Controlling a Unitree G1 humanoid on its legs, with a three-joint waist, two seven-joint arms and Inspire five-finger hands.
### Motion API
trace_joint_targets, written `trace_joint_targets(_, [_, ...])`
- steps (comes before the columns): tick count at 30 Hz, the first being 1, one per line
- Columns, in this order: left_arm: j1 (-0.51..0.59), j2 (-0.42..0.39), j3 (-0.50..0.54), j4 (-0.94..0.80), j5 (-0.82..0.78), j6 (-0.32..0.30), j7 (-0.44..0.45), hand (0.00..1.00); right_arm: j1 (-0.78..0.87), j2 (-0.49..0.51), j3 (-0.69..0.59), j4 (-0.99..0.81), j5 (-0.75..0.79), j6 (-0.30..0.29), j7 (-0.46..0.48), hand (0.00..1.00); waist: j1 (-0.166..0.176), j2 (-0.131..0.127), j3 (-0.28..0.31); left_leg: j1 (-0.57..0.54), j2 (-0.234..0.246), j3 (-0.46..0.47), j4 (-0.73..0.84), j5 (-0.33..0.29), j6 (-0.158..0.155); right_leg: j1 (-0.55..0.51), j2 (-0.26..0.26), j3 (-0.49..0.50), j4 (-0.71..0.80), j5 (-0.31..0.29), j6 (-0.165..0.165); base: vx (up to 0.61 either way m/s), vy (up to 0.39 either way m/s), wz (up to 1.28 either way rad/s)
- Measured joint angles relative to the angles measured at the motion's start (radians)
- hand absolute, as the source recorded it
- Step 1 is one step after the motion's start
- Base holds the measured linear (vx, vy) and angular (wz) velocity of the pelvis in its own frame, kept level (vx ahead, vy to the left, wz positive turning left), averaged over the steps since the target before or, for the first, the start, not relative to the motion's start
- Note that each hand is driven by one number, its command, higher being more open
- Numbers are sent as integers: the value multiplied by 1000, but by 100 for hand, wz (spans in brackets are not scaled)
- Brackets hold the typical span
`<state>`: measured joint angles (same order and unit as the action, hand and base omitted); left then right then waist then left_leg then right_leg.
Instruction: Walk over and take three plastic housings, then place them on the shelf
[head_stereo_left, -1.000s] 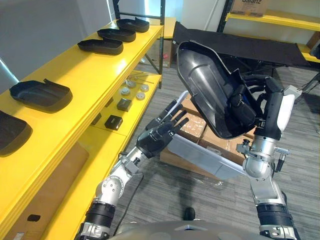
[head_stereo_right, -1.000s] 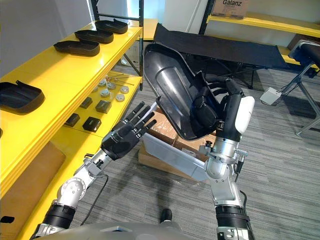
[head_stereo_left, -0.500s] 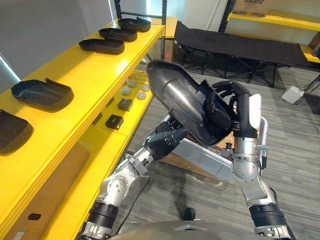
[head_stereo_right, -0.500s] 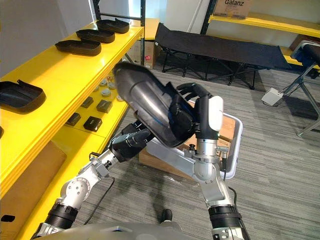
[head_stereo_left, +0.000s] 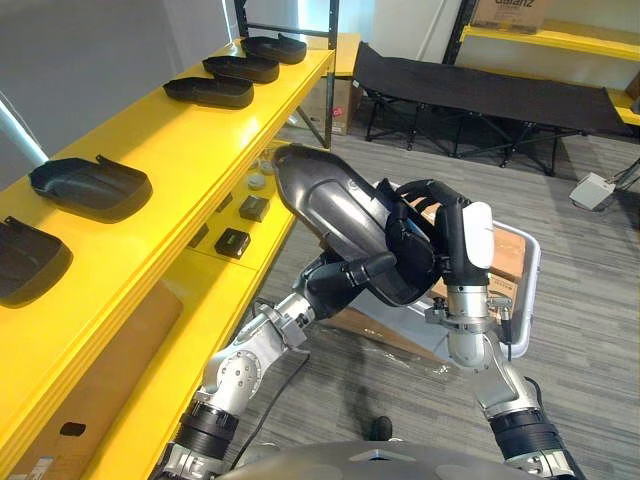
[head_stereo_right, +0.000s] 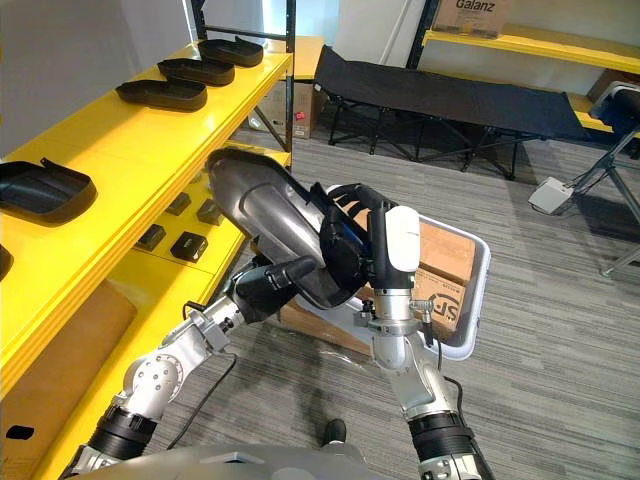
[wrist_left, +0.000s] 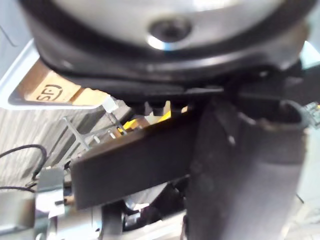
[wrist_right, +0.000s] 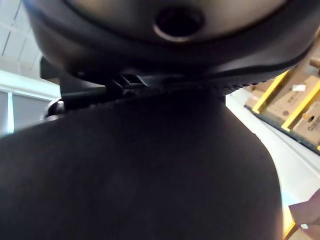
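I see a dark grey plastic housing (head_stereo_left: 330, 200) carried in mid-air at the centre of the head view, between the two hands and clear of every surface. It is tilted, with its hollow inside facing up toward me and its narrow end highest. My right hand (head_stereo_left: 432, 225) comes up from 5 o'clock and is clenched over the housing's rim on the side nearest me, gripping it. My left hand (head_stereo_left: 340, 280) comes up from 7 o'clock and lies against the housing's underside. Part of it is hidden beneath the shell, so I cannot tell whether it is grasping or only propping. Just past the hands, at 3 to 4 o'clock, a white tray (head_stereo_left: 530, 280) sits low on the grey carpet (head_stereo_left: 590, 330), with a cardboard box (head_stereo_left: 505, 258) showing inside its rim. At 9 o'clock the lower tier (head_stereo_left: 195, 310) of a yellow shelf (head_stereo_left: 170, 150) carries small black boxes (head_stereo_left: 232, 243). On the shelf's top board, two housings (head_stereo_left: 90, 188) lie hollow side up at 9 o'clock, near the board's close end and apart from each other. Well beyond them, at 11 o'clock, three more housings (head_stereo_left: 250, 68) lie in a row at the far end. At 1 o'clock, farthest off, stands a black folding cot (head_stereo_left: 480, 90).
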<state>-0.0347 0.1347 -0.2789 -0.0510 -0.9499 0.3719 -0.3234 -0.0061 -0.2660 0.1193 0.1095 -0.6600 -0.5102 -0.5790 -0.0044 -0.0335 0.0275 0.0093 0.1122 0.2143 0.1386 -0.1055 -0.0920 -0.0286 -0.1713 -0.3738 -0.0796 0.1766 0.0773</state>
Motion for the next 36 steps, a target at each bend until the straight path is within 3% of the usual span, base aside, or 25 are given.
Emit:
trace_joint_targets(6, [1, 2, -20, 0, -34, 2, 94, 100, 14, 7, 10, 12, 1, 1, -8, 0, 6, 0, 0, -1, 0, -5, -1, 1, 0, 2, 0, -7, 0, 0, 0, -11, 14, 3])
trace_joint_targets(7, [1, 2, -20, 0, -34, 2, 101, 0, 14, 7, 12, 12, 1, 1, -12, 0, 6, 0, 0, -1, 0, -5, -1, 1, 0, 3, 0, -8, 0, 0, -1, 0, 0, 0])
trace_joint_targets(17, [2, 3, -13, 33, -77, -2, 159, 0, 23, 6, 56, 0, 41, -14, -39, 0, 3, 0, -6, 1, 1, -5, -2, 1, -1, 3, 1, -7, -1, 0, -1, 0, 0, 0])
trace_joint_targets(21, [2, 6, 3, 94, -117, -51, 193, 0, 31, 1, 110, -19, 40, -47, -42, 0, 3, -1, -9, 1, 1, -5, -1, 1, -1, 3, 2, -7, -5, 0, -1, 0, 0, 0])
trace_joint_targets(30, [2, 23, -47, 101, -286, -146, 169, 0, 29, 7, 153, -58, 43, -49, -106, 0, 16, -21, -25, 0, 0, -7, 0, 1, -2, 3, 1, -9, -5, -3, -4, 0, 0, 0])
trace_joint_targets(31, [2, 23, -55, 101, -307, -159, 168, 0, 30, 7, 158, -65, 43, -48, -110, 100, 15, -22, -26, 0, 0, -7, 1, 1, -2, 3, 1, -10, -5, -3, -6, 0, 0, 0])
trace_joint_targets(36, [2, 22, -56, 100, -317, -243, 144, 0, 44, 5, 206, -76, 43, -65, -133, 100, 8, -22, -26, 0, 3, -10, 0, 1, -4, 4, 4, -15, -5, -9, -14, 0, 0, 1])
